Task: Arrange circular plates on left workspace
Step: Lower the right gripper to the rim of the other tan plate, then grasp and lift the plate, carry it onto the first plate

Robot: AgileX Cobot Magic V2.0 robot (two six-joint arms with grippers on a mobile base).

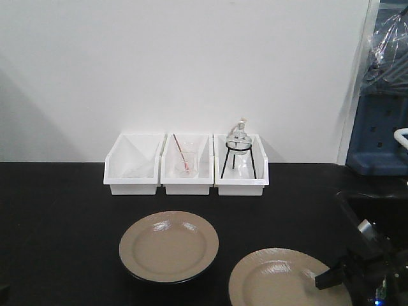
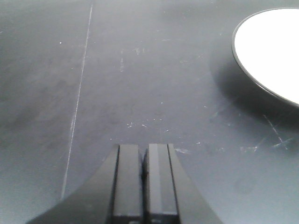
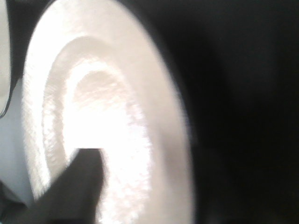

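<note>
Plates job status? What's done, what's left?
Done: one plate lies flat on the countertop, left of centre. In hand: the right gripper is at the rim of the second plate; the wrist view shows one of its jaws over the top, grip unclear. Left: that plate sits on the right side, so it likely has to go left. The left gripper is empty, jaws shut.

- The left gripper (image 2: 143, 148) has its two fingers pressed flat together, no gap between them, pointing forward and holding nothing.
- The right arm (image 1: 376, 252) reaches in from the lower right, with the right gripper (image 1: 329, 278) low and pointing left.
- In the right wrist view one dark finger (image 3: 81, 179) shows, blurred; its grip cannot be told.
</note>
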